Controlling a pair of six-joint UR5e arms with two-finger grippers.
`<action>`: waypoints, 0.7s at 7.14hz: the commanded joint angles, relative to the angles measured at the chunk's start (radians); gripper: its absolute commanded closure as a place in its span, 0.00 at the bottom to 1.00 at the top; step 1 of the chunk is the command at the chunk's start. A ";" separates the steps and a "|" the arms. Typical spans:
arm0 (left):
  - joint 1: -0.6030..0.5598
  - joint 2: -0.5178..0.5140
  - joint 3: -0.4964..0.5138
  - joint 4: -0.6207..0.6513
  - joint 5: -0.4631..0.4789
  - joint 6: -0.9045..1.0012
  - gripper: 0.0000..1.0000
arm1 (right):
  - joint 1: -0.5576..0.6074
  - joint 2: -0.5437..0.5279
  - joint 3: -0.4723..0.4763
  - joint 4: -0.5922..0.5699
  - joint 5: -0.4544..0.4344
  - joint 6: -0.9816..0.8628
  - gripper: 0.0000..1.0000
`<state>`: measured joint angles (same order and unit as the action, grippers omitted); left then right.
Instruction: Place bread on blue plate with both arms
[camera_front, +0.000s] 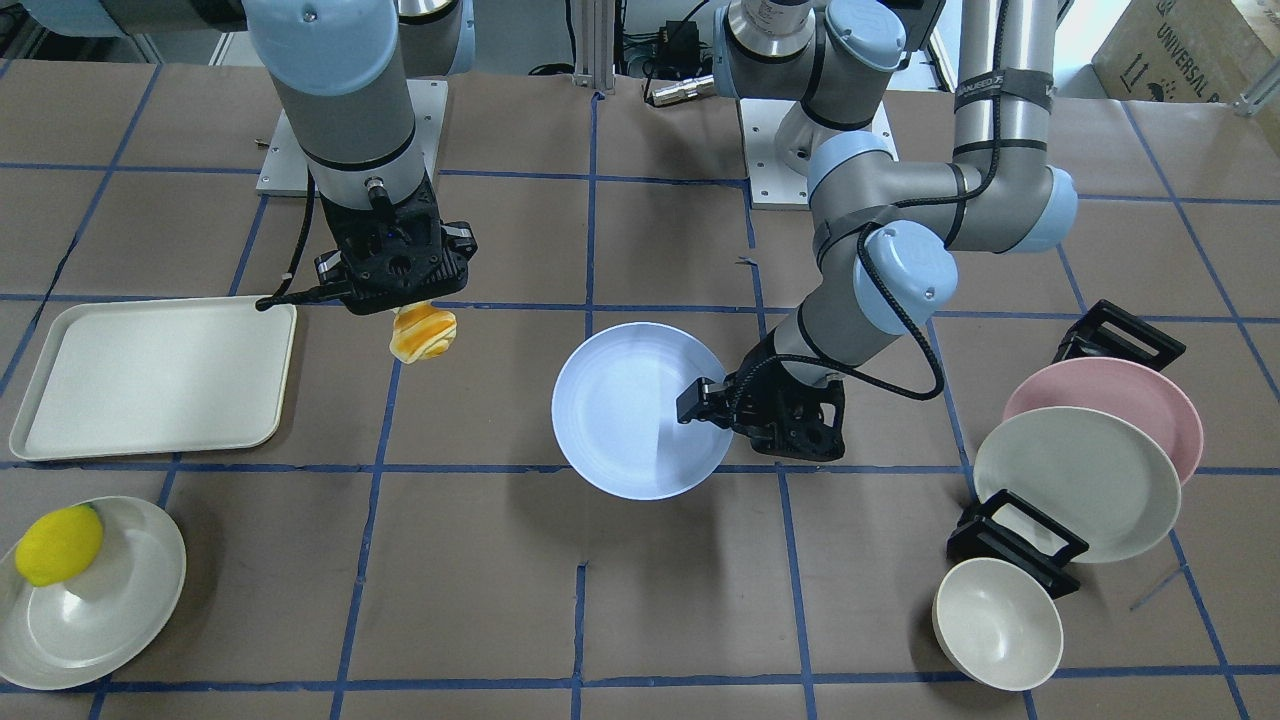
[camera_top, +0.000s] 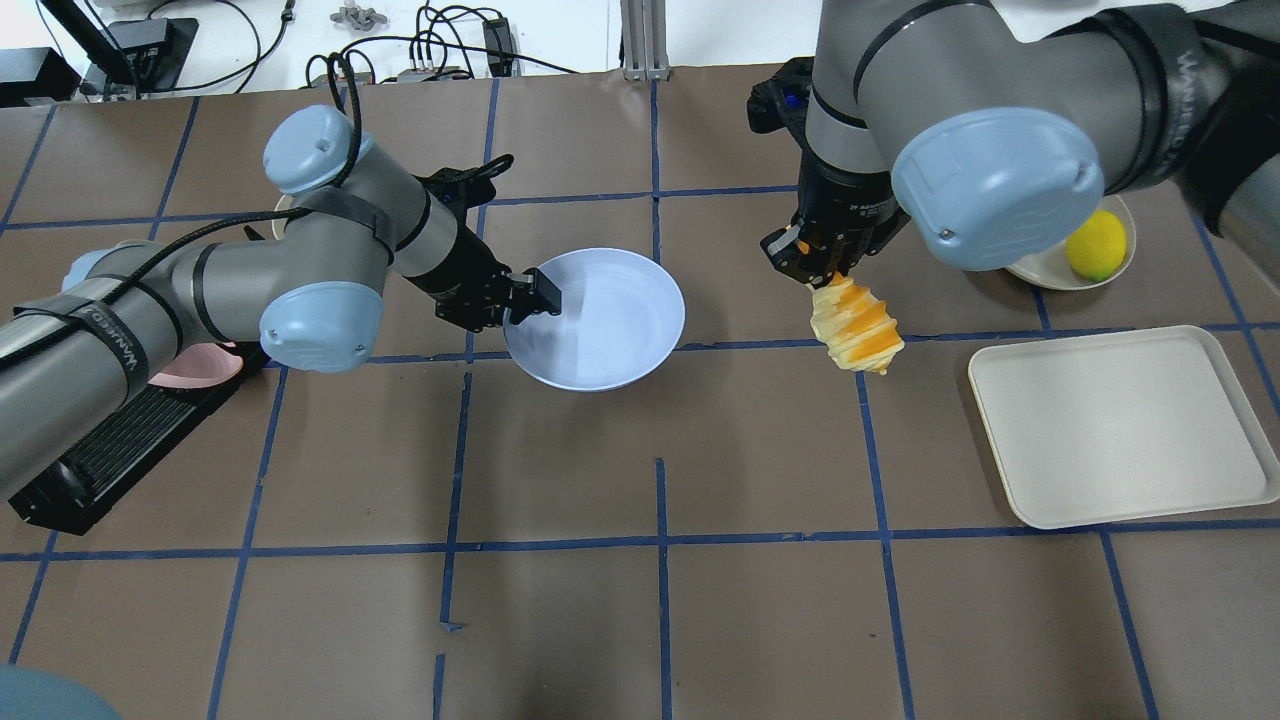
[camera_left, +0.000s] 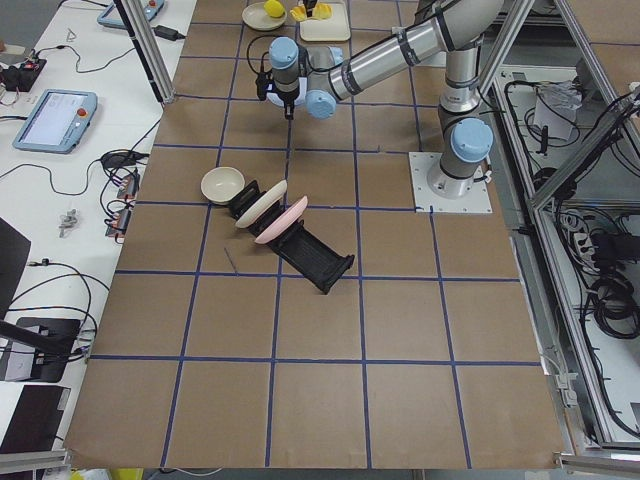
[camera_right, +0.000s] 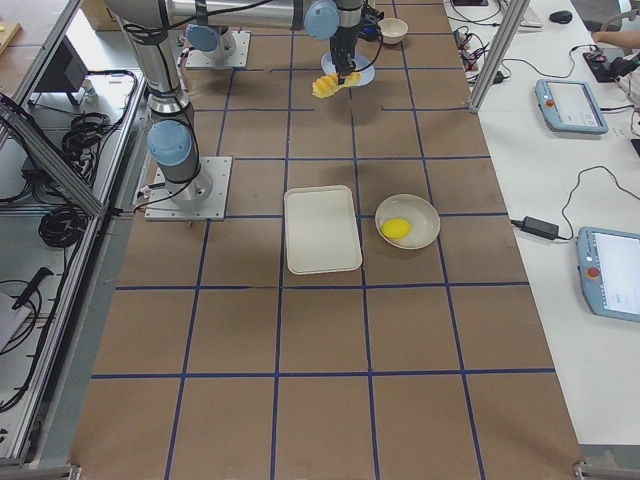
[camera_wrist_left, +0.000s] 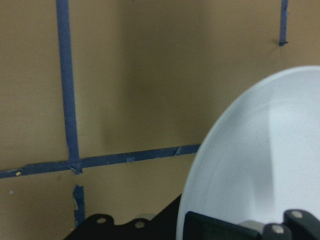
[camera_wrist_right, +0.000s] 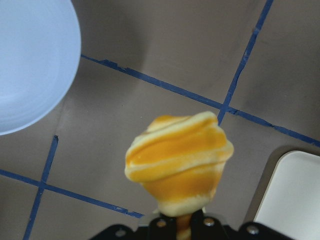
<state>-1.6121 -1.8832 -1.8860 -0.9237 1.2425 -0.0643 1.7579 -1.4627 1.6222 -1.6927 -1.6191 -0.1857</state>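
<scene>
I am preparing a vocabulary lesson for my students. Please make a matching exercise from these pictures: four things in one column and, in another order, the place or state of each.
Things
1. bread
2. blue plate
3. yellow lump
4. pink plate

Places or states
A. leans in the black rack
B. hangs from the right gripper
C. lies on a cream plate
D. gripped at its rim by the left gripper

Pairs: 1-B, 2-D, 3-C, 4-A

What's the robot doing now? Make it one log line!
left gripper: shut on blue plate rim | right gripper: shut on bread, lifted | bread: not yet on plate
</scene>
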 joint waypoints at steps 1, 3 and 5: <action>-0.086 -0.074 -0.004 0.167 0.006 -0.118 0.94 | 0.002 0.002 -0.002 0.001 -0.001 0.000 0.92; -0.091 -0.083 -0.004 0.166 0.050 -0.115 0.01 | 0.002 0.002 -0.004 0.001 -0.002 0.000 0.92; -0.077 -0.086 0.037 0.097 0.096 -0.091 0.00 | 0.002 0.002 -0.005 0.001 0.001 0.000 0.92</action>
<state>-1.6942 -1.9678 -1.8716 -0.7810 1.3025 -0.1660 1.7595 -1.4604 1.6176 -1.6920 -1.6208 -0.1862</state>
